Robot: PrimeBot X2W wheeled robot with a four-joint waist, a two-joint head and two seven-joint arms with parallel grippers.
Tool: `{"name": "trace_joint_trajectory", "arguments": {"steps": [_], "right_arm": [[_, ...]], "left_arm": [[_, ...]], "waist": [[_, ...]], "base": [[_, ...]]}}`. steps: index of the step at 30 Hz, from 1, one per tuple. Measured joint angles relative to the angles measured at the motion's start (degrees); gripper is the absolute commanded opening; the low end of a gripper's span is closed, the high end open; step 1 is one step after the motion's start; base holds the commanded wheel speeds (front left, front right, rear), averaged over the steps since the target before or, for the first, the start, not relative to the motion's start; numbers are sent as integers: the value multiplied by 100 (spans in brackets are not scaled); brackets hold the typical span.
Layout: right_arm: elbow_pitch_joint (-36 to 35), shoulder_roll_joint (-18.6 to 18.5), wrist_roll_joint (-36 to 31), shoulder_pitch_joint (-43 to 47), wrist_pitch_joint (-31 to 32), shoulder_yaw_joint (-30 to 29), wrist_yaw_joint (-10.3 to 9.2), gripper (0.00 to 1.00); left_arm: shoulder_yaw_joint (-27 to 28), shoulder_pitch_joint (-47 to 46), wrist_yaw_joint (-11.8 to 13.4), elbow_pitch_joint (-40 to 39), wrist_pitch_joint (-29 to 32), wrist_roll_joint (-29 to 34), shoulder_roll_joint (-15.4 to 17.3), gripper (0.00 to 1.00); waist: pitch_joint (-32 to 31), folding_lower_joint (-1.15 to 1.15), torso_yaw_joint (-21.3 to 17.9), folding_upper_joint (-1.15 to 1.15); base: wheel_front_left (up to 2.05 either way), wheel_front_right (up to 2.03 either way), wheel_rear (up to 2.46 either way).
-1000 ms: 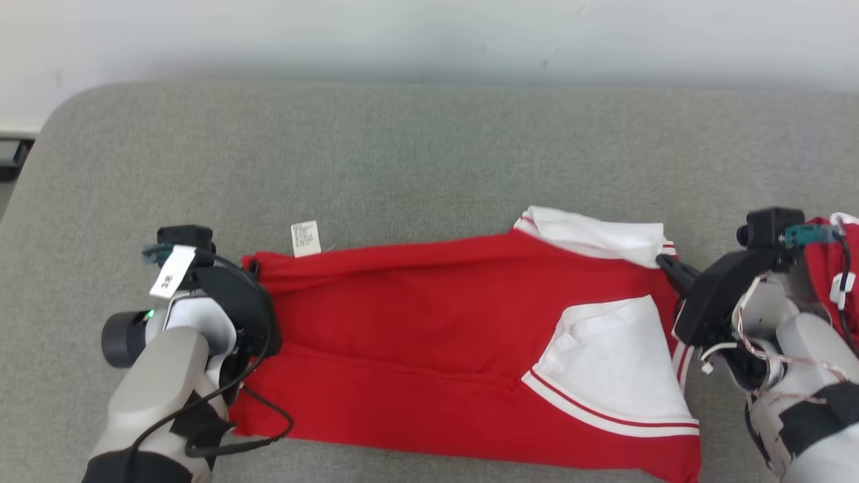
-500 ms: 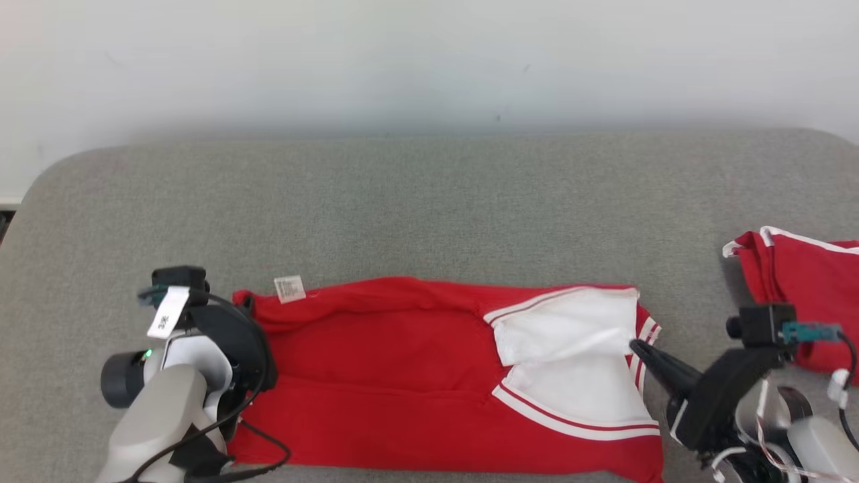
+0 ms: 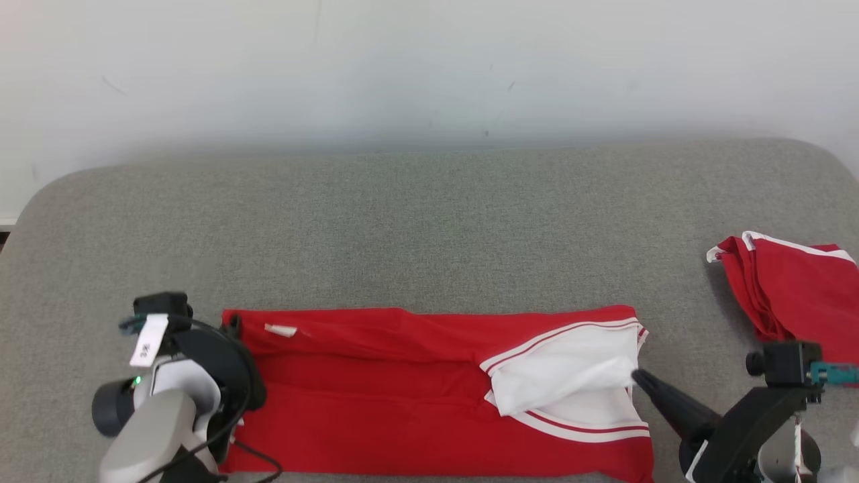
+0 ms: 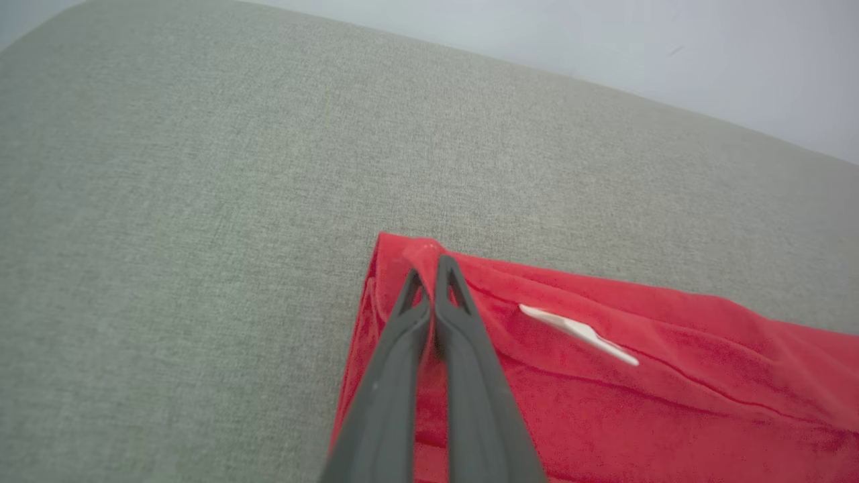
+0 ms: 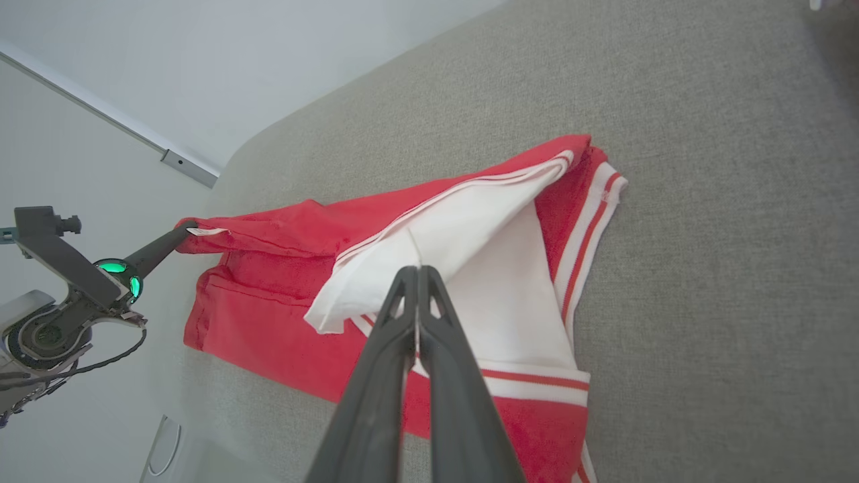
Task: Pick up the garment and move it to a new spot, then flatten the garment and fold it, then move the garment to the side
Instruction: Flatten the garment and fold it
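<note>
Left end effector: dark fingers pressed together, pinching the far left corner of the red garment. Right end effector: fingers pressed together too, tips on the edge of the garment's white flap, a thin fold of white caught between them.

Garment lies stretched left to right on the grey bench, close to the near edge, in a long low band. Red on the left and middle, white panel with red-and-white striped trim at the right end. Flap is lifted off the layer below and turned toward the near edge. Small white label sits on the red cloth just beside the left fingers.

Second red garment with white trim, bunched, lies at the far right of the bench, apart from the first; the right arm's black wrist mount is in front of it.

Wide stretch of grey fabric runs from the garment's far edge to the pale wall. Bench corners are rounded at both ends. Bench surface is woven, flat, and even in tone. Wall has a few faint marks.
</note>
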Motion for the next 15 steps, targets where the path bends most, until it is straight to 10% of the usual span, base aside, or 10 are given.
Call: {"name": "trace_joint_trajectory", "arguments": {"steps": [15], "right_arm": [[-368, -47, 134, 714, 613, 169, -430, 0]], "left_arm": [[-34, 229, 65, 159, 10, 1, -33, 0]], "waist": [[-23, 0, 52, 1]], "base": [[0, 0, 0]]}}
